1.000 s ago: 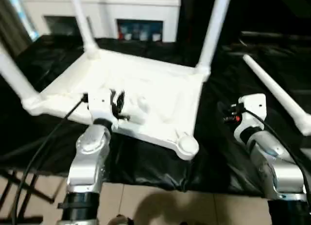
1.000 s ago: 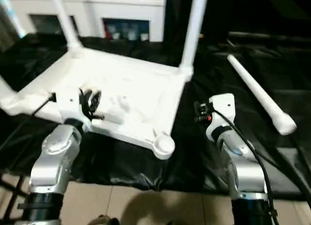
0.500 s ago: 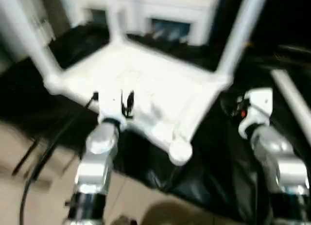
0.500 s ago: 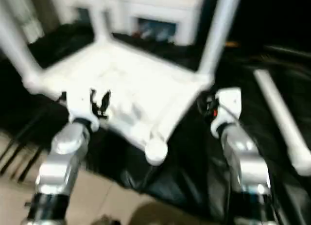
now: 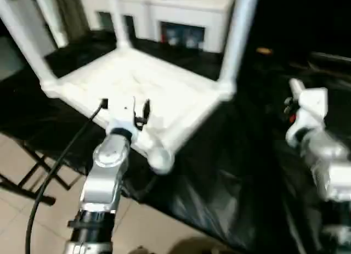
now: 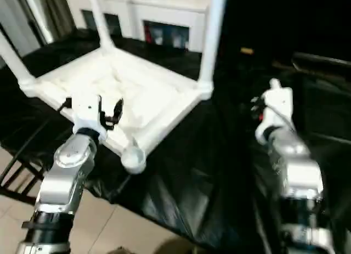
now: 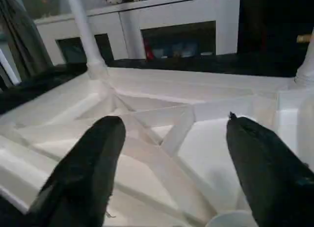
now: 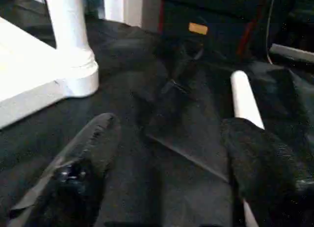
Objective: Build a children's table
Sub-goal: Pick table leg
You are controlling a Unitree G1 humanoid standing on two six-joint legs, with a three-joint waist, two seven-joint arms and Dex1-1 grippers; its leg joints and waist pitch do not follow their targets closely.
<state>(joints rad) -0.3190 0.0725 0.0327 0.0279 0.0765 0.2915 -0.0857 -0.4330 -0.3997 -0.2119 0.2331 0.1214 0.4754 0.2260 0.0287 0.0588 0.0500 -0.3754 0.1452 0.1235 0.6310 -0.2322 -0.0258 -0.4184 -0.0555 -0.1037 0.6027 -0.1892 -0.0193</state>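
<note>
The white tabletop point(image 5: 140, 86) lies upside down on the black-covered desk point(image 5: 230, 171), ribbed underside facing up. Three white legs stand upright in its corner sockets: one at the far corner point(image 5: 116, 21), one at the right-hand corner point(image 5: 236, 34), and one at the left-hand corner point(image 5: 24, 43). The near corner socket point(image 5: 160, 159) is empty and sits at the desk's front edge. In the head views the tabletop takes up the 10 to 11 o'clock part of the scene.

The left pincer point(image 7: 169, 138) hovers over the tabletop's near edge, its two black fingers point(image 7: 93, 158) spread wide apart with nothing between them. Past the fingers, the wrist view shows the diagonal ribs point(image 7: 167, 138) of the underside just ahead, toward 12 o'clock, with the far leg beyond at about 11 o'clock. The empty near socket lies just beside this pincer, at roughly 4 o'clock from it in the left eye view.

The right pincer point(image 8: 169, 153) is over the bare black cover, well apart from the tabletop, at about 3 o'clock in the head views. Its fingers point(image 8: 93, 143) also stand wide open and empty. In its wrist view the fourth leg point(image 8: 245, 102) lies flat on the cover, its end near one finger, while the right-hand corner socket point(image 8: 73, 72) with its standing leg is at about 10 o'clock.

A white cabinet point(image 5: 181, 18) stands behind the desk at 12 o'clock.
</note>
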